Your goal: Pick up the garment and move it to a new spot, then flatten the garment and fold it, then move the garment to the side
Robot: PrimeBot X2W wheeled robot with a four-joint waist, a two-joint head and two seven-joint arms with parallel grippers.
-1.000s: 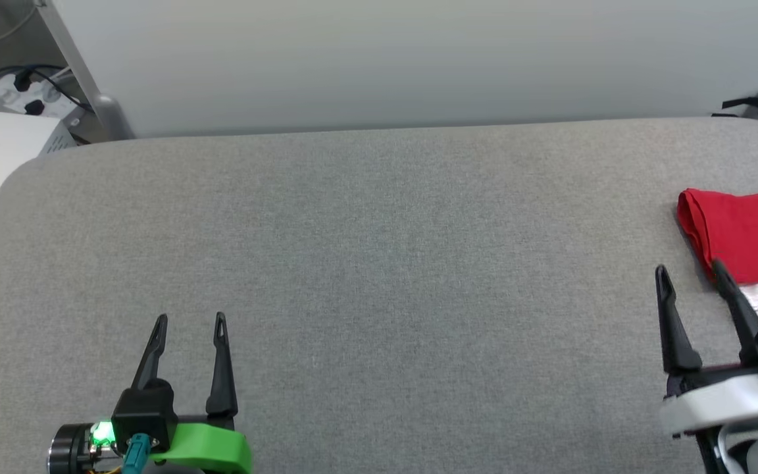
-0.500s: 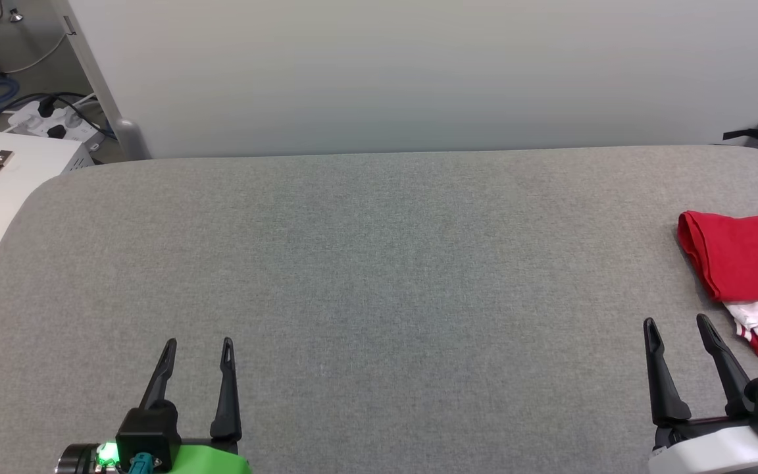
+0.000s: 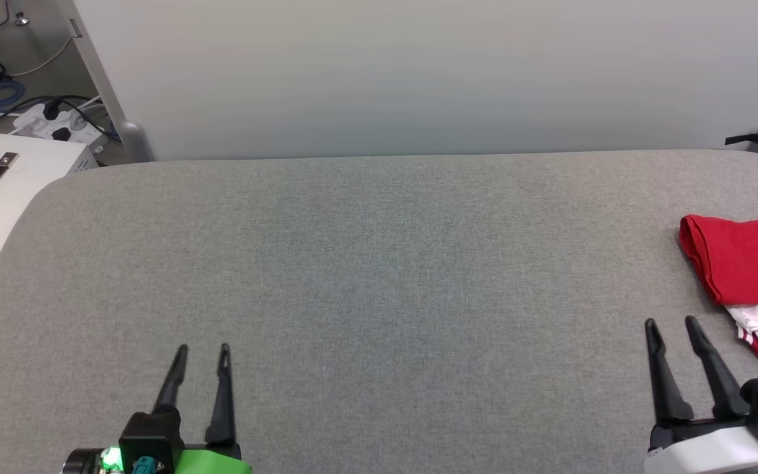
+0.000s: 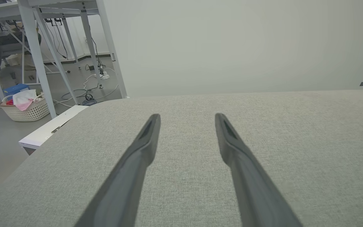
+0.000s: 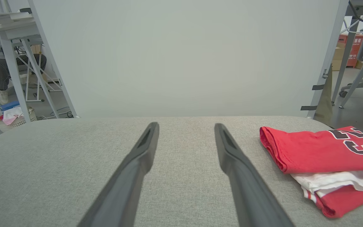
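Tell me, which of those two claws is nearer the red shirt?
The right gripper, on the white mount, just beside the folded garment; the left gripper, on the green mount, sits far across the table.

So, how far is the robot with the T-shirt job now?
Done, it seems: the red T-shirt lies folded at the right edge of the grey table. In hand: nothing; the left pincer and right pincer stand open and empty, apart from it. Left: apparently nothing.
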